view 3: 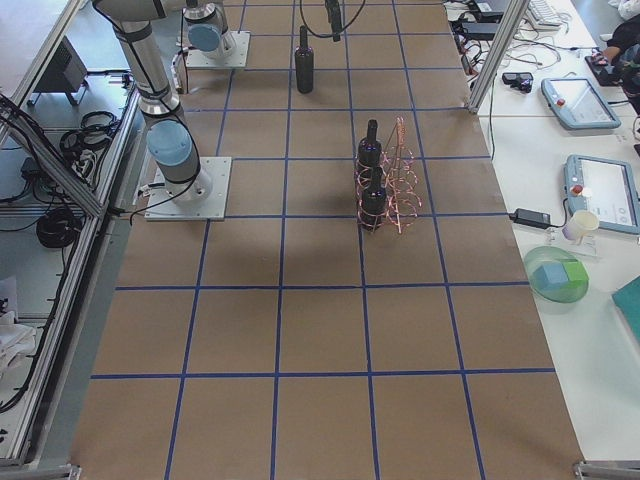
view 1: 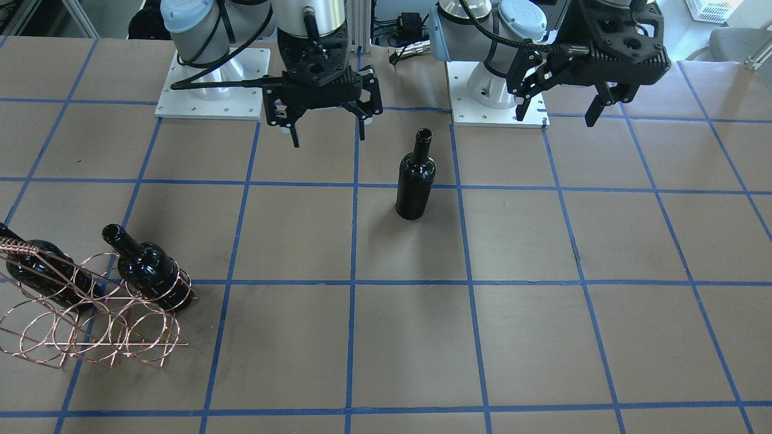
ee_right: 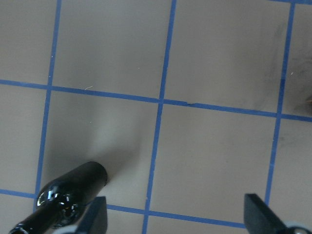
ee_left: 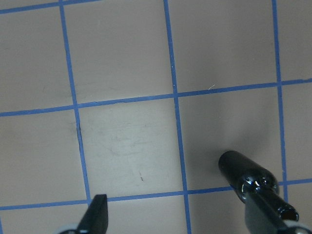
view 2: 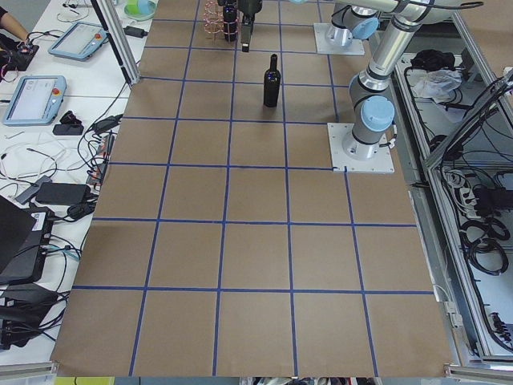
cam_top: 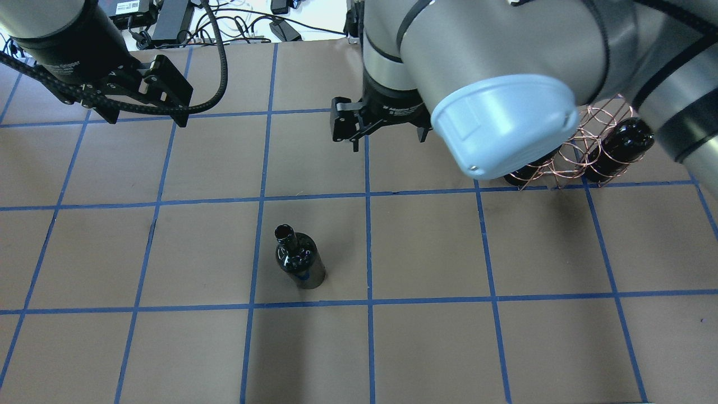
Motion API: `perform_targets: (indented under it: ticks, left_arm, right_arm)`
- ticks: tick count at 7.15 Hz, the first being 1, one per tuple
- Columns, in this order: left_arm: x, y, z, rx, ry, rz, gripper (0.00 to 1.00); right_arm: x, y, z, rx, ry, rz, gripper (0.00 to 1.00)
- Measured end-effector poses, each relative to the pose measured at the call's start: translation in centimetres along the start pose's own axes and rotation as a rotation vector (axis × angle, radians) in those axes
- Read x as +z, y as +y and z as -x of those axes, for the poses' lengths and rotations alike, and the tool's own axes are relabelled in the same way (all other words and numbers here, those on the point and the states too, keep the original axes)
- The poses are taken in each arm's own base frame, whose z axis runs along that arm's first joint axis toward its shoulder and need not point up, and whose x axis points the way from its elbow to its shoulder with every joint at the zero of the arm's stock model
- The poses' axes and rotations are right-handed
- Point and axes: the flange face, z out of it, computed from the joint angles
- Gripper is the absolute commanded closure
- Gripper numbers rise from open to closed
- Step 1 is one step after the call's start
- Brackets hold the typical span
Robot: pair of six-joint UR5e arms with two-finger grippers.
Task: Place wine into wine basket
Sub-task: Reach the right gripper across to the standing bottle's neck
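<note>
Wine (view 1: 415, 181) stands upright on the table (view 1: 543, 337), just above the centre of the front-facing frame. Its open mouth faces up, and it is well apart from the wine basket (view 1: 90, 325).

1. Table. We see a brown surface divided into squares by blue tape lines.
2. Arms. The right arm (view 1: 199, 24) enters at the upper left of the front-facing frame and the left arm (view 1: 482, 30) at the upper right. Each rises from a white base plate.
3. Wine basket. The copper wire rack sits at the lower left of the front-facing frame, with its twisted handle (view 1: 15, 246) at the left edge.
4. Loaded bottles. Two dark bottles lie tilted in the wire loops, necks pointing to the upper left: one (view 1: 148, 268) at the rack's right end, the other (view 1: 42, 271) under the handle.
5. Right gripper (view 1: 329, 135). It hangs above the table to the upper left of the wine. Its jaws are spread apart and hold nothing.
6. Left gripper (view 1: 561, 114). It hangs to the upper right of the wine. Its jaws are likewise apart and empty.
7. Wrist views. The left wrist camera shows the wine at the lower right of its frame, and the right wrist camera shows it at the lower left. In both, the wine is clear of the fingertips.
</note>
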Motion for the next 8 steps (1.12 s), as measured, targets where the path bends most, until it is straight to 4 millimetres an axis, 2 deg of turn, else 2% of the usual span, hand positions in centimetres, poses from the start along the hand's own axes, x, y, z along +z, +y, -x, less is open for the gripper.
perform_targets:
  ticks: [1,3,4,6,8]
  left_arm:
    - [0.3,0.2,0.1,0.005,-0.035,0.012,0.00]
    - [0.4,0.5,0.4,0.008,-0.046,0.026,0.00]
    - [0.4,0.5,0.5,0.018,-0.042,0.027,0.00]
    - [0.2,0.6,1.0,0.049,-0.039,0.025,0.00]
    - [0.4,0.4,2.3,0.099,0.002,0.021,0.00]
  right_arm:
    - [0.8,1.2,2.9,0.015,0.000,0.009,0.00]
    - [4.0,2.8,8.4,0.064,0.017,0.027,0.00]
    - [5.4,3.2,10.3,0.077,0.023,0.025,0.00]
    - [6.8,4.1,12.5,0.105,0.024,0.037,0.00]
    - [7.8,4.6,13.6,0.123,0.027,0.055,0.00]
